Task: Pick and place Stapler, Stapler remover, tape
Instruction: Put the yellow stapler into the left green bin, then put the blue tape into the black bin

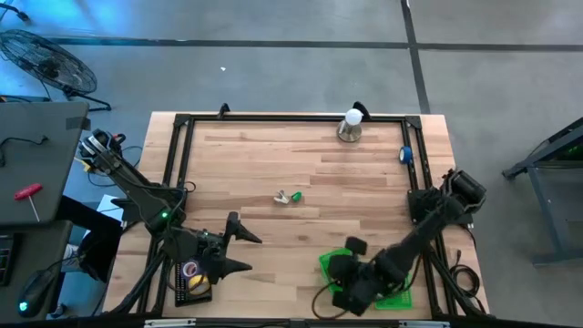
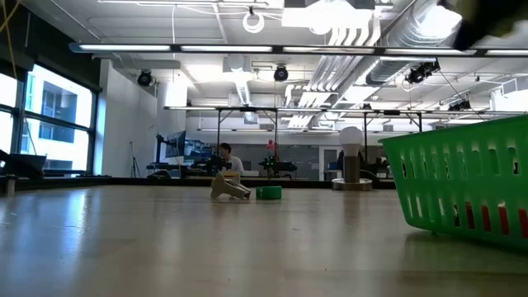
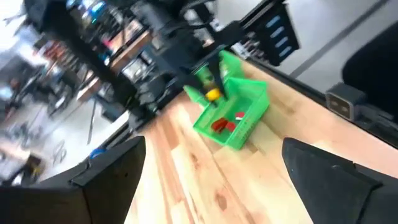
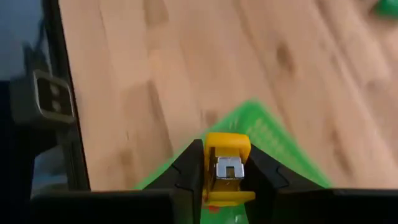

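**Yellow stapler held over green basket**

High view: wooden desk [image 1: 301, 164] with a black frame. Left gripper [image 1: 244, 251] near the front-left corner, fingers spread wide, holding nothing. Right gripper [image 1: 339, 284] at the front edge, right of centre, over the green basket [image 1: 330, 262]. A small beige item and a green piece [image 1: 290, 197], too small to identify, lie mid-desk. A white bulb on a base [image 1: 351, 126] stands by the back edge; a blue object [image 1: 406, 155] sits at the right edge. Tape rolls can be made out on a black tray by the left gripper.

Low view: basket wall [image 2: 462, 186] close at right, red showing through its slots. Beige item [image 2: 229, 189] and a green round piece [image 2: 268, 193] just beside it, farther back. Bulb [image 2: 351, 157] behind.

Left wrist view: own fingers [image 3: 106, 180] wide apart. Beyond, the right arm holds a yellow piece [image 3: 212, 94] above the basket [image 3: 245, 118]; red things [image 3: 225, 124] lie inside.

Right wrist view: fingers [image 4: 186, 171] narrowly closed on the yellow stapler [image 4: 226, 168], metal part facing the camera, basket [image 4: 267, 134] underneath.
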